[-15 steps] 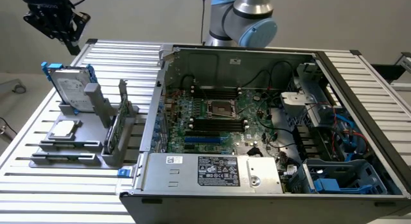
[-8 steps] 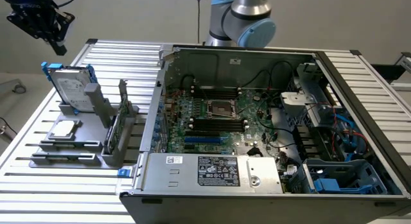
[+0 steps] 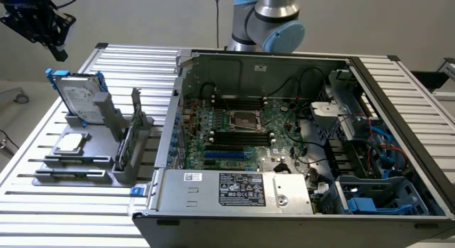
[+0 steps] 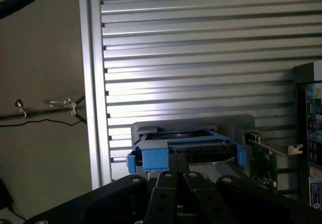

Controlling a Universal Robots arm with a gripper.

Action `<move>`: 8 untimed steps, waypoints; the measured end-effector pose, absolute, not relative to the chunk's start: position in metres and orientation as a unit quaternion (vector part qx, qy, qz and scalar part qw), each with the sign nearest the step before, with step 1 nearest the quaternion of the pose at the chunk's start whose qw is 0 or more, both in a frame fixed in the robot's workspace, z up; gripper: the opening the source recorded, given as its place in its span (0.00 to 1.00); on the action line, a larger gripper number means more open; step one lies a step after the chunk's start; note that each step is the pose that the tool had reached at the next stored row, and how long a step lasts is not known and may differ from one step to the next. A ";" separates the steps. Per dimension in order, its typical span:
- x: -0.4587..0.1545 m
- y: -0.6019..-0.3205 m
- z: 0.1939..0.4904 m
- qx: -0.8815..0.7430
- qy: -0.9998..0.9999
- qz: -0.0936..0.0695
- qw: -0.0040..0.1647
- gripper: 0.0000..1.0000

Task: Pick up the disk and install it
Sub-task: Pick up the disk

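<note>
The disk [image 3: 76, 96], silver-grey with a white label and blue rails, stands on edge in a grey holder [image 3: 99, 152] on the slatted table at the exterior view's left. My gripper [image 3: 59, 53] hangs in the air above it and slightly towards the exterior view's left, well clear of it. In the wrist view the disk [image 4: 186, 151] shows its blue-framed top edge just beyond my gripper [image 4: 177, 159], whose black fingers are pressed together and shut on nothing.
An open computer case [image 3: 299, 61] with its motherboard [image 3: 242, 130] exposed fills the centre and right. Its drive bay with blue parts [image 3: 373, 202] sits at the near right corner. The holder also carries a small square chip [image 3: 71, 143] and an upright card [image 3: 135, 125].
</note>
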State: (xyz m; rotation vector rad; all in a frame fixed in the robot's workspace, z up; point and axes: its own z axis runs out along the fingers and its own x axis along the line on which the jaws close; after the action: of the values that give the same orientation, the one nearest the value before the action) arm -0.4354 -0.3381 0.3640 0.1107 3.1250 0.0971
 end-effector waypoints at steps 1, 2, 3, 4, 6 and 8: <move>-0.435 -0.338 0.364 0.035 0.999 0.031 0.007 0.11; -0.435 -0.338 0.364 0.035 0.999 0.031 0.007 0.11; -0.435 -0.338 0.364 0.035 0.999 0.031 0.007 0.11; -0.435 -0.338 0.364 0.035 0.999 0.031 0.007 0.11; -0.436 -0.338 0.364 0.035 0.999 0.031 0.006 0.11; -0.436 -0.338 0.364 0.035 0.999 0.031 0.006 0.11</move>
State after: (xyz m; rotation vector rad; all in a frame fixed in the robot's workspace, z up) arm -0.4356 -0.3381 0.3640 0.1107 3.1251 0.0971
